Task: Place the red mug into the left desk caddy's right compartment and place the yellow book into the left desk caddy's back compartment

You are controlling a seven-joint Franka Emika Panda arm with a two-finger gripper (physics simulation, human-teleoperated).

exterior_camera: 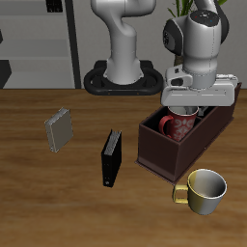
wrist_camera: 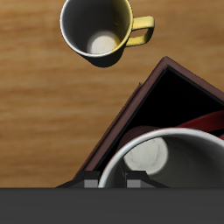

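Red mug with pale speckles, grey-white inside, upright in the large square compartment of the dark maroon caddy, rim well above the caddy walls. In the wrist view, pale round rim of the mug close under the camera, above the caddy. Gripper right above the mug, at its rim; fingers mostly hidden, impossible to tell if closed on the mug or apart. Yellow-cream mug near the caddy, closer to the table's front edge. Black book upright beside the caddy. Greyish-tan book farther off, tilted, on the wooden table.
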